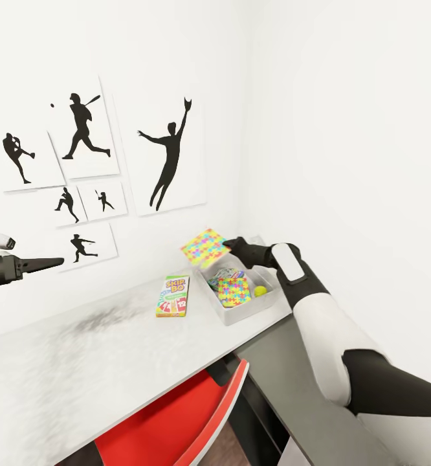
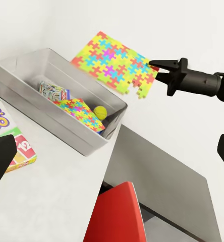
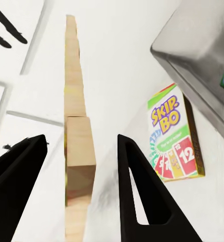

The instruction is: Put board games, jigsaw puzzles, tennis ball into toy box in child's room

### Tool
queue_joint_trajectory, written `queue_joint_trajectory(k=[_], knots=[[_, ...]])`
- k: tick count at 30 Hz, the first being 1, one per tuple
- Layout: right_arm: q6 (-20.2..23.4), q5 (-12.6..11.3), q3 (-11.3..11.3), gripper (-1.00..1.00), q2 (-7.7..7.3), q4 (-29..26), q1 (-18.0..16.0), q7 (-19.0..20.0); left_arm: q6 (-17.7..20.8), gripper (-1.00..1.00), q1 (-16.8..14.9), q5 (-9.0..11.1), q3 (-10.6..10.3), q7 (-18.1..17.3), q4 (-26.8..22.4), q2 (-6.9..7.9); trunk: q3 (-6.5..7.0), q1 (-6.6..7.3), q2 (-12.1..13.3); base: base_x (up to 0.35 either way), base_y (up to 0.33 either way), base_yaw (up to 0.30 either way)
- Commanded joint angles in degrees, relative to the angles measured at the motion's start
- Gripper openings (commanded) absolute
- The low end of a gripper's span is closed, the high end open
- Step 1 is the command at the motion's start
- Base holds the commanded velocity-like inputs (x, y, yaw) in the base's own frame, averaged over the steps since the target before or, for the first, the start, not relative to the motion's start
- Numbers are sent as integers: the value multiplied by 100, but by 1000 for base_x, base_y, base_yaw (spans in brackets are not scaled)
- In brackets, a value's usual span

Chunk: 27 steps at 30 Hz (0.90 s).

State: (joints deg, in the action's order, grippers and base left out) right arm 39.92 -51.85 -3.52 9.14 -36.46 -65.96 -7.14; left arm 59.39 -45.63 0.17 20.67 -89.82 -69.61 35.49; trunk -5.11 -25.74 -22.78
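Observation:
My right gripper (image 1: 227, 244) is shut on the edge of a multicoloured jigsaw puzzle (image 1: 204, 248), which hangs tilted above the far end of the pale grey toy box (image 1: 223, 312). Seen edge-on, the puzzle (image 3: 79, 166) stands between the two dark fingers (image 3: 137, 191). In the toy box (image 2: 21, 75) lie a second jigsaw puzzle (image 2: 79, 112), a yellow tennis ball (image 2: 100, 111) and a small printed board game (image 2: 54, 91). A green Skip-Bo board game (image 1: 173, 296) lies flat on the table (image 1: 99, 343), left of the box. My left gripper (image 1: 57, 261) hovers open at the left, well away.
A red chair (image 1: 176, 421) is tucked under the table's front edge. A lower dark grey desk top (image 1: 287, 353) joins on beside the toy box. White walls close the corner behind the table, with black baseball silhouette posters (image 1: 170, 155) on the left one.

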Motion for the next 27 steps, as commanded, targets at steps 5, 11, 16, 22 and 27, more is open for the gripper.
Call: queue_joint_trajectory(k=[5, 11, 16, 22, 27], knots=[[11, -79, -29, -100, -202, 5, -12, -60, 61, 100, -7, 0, -2, -18, 0, 2, -14, -4, -13, 0, 0, 0], [44, -87, -24, -100, -424, 35, -4, -59, 61, 100, -5, 0, -2, -18, 0, -4, -14, -4, -13, 0, 0, 0], [74, -88, -14, -100, -479, 51, 12, -59, 61, 100, -7, 3, -2, -18, 0, -5, -14, -4, -13, 0, 0, 0], [90, -89, -12, -100, -541, 153, 38, -40, 61, 100, -7, 6, -2, -18, 0, -7, -14, -4, -13, 0, 0, 0], [78, -89, -9, -100, -552, 185, 46, -34, 61, 100, -7, 7, -2, -18, -1, 0, -14, -4, -13, 0, 0, 0]])
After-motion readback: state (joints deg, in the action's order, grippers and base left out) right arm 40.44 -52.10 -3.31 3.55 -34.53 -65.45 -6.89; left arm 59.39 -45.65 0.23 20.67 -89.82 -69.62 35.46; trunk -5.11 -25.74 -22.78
